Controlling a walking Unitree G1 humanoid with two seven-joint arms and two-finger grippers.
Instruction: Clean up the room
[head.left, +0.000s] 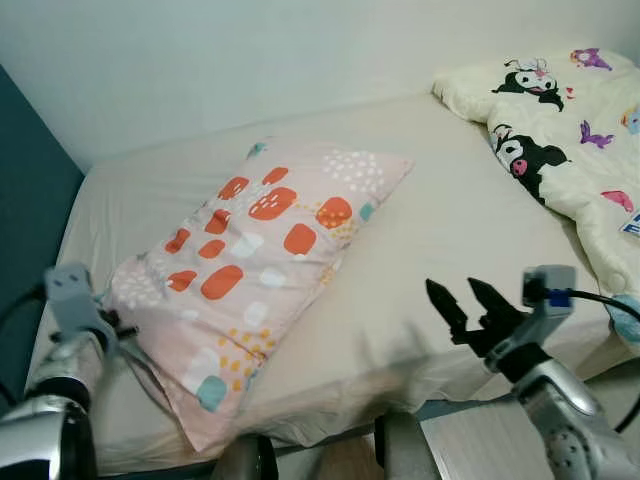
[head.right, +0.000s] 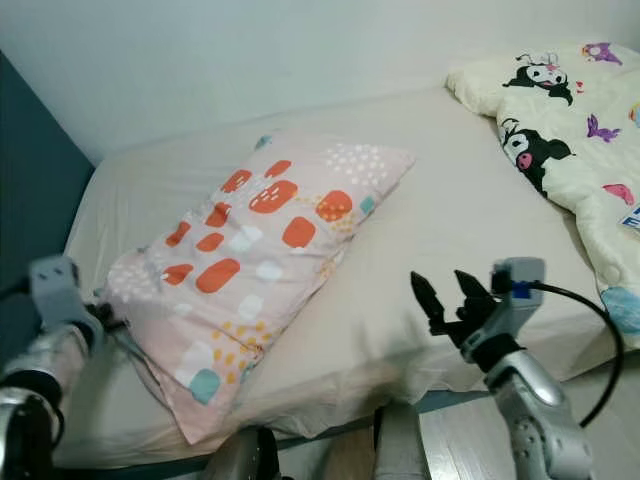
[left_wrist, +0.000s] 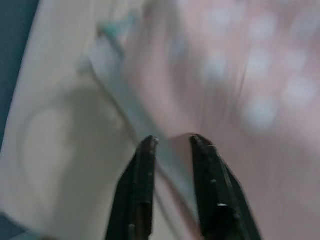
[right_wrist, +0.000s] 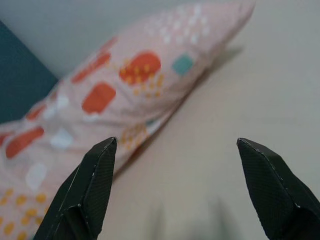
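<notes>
Pillow (head.left: 262, 262) lies on bed (head.left: 440, 240); we note left gripper (left_wrist: 171, 142) at its blurred corner, right gripper (head.left: 468, 295) spread beside pillow.

The left wrist view is blurred: the pink patterned fabric pillow (left_wrist: 235, 90) is a soft smear, its spots mere pale blotches. The left gripper (left_wrist: 172, 142) there sits at the pillow's edge, but whether its fingers pinch fabric cannot be told. The cream cartoon-printed quilt (head.left: 560, 130) runs off the right edge. The beige sheeted mattress (head.left: 440, 250) is cut off below.
</notes>
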